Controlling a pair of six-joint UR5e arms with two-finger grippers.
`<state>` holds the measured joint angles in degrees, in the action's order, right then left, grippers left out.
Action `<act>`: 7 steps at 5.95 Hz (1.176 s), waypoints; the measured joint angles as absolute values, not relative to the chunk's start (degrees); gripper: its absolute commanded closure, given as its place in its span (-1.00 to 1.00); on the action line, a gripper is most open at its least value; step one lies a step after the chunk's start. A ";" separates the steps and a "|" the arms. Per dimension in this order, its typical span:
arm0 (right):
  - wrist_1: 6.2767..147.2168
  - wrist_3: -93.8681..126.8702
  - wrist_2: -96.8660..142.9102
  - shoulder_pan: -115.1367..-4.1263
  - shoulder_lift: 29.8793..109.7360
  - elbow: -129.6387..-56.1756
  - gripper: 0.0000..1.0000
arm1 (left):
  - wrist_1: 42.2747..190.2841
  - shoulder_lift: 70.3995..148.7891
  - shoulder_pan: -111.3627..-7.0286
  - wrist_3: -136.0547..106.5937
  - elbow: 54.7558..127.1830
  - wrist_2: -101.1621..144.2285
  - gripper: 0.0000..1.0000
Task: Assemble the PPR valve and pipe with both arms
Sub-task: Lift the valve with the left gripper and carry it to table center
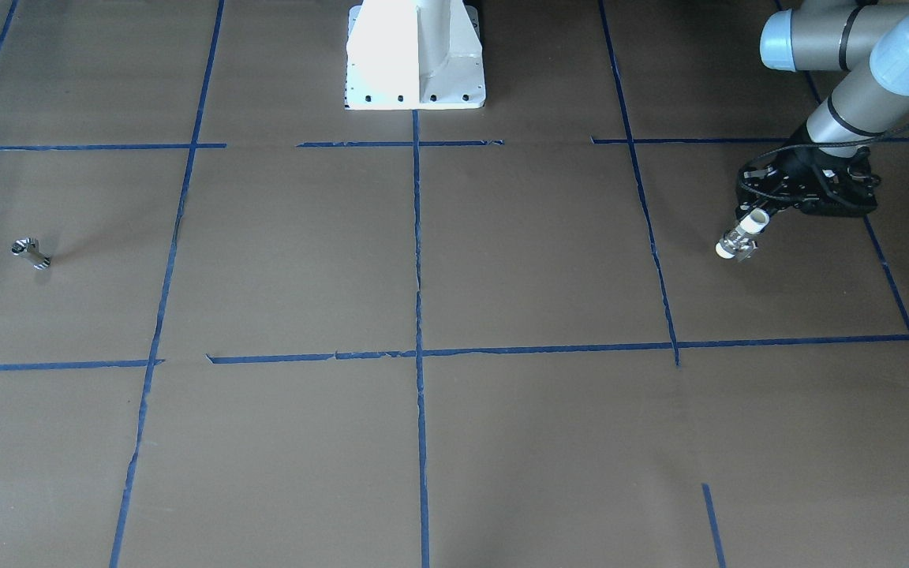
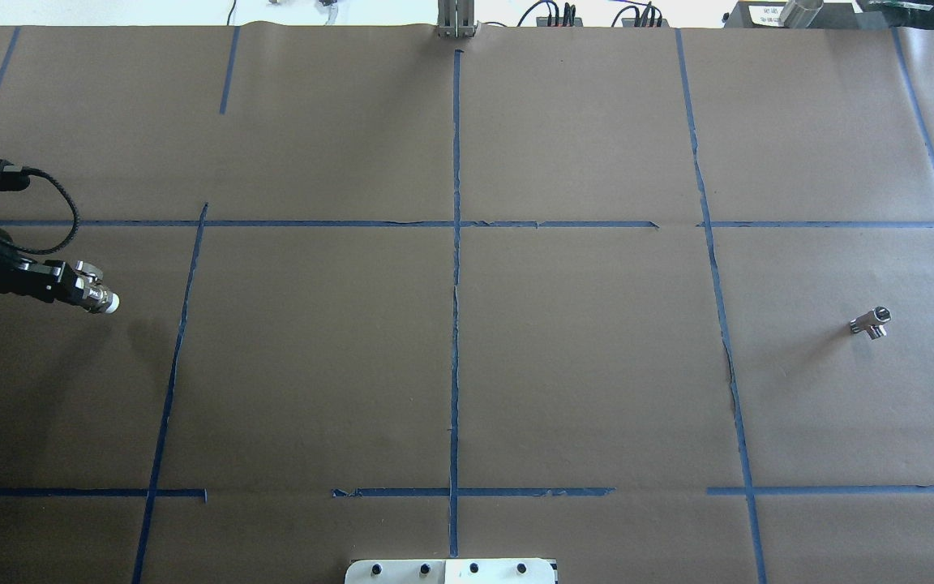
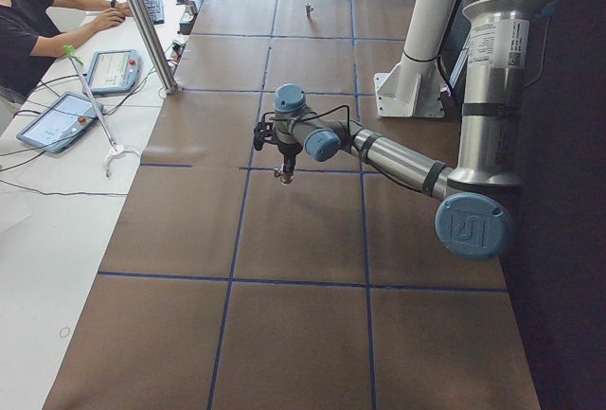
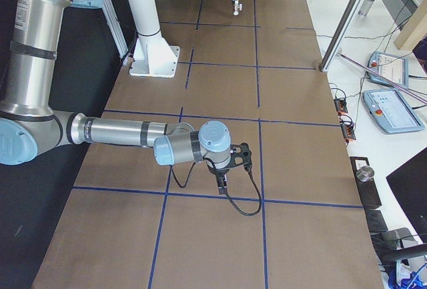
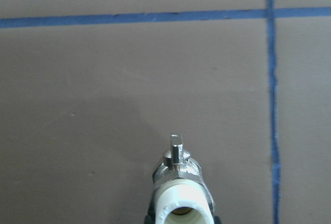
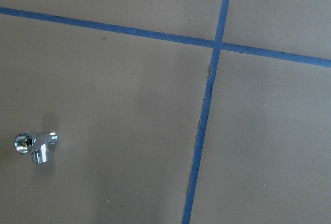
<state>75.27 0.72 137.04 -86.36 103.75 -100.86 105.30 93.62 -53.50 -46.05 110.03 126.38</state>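
Left tool clamped shut on one white end of the PPR valve, holding it well clear of the brown desk over on the robot's left, with the other white end and the little metal side stub poking out past the fingertips. Can't tell if the right tool is open or closed, only caught from the side camera, hanging low near a blue tape line. Spotted the pipe lying flat on the desk way off on the robot's right, well apart from the valve.
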 measured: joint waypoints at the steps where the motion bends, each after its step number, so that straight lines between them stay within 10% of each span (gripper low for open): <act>1: 74.83 0.74 137.35 -86.34 103.91 -100.88 -1.00 | 98.61 100.33 -51.87 -46.27 110.76 126.79 1.00; 7: 74.55 1.04 140.28 -86.22 103.59 -101.33 -1.00 | 81.45 137.36 -31.21 -62.73 95.14 114.24 1.00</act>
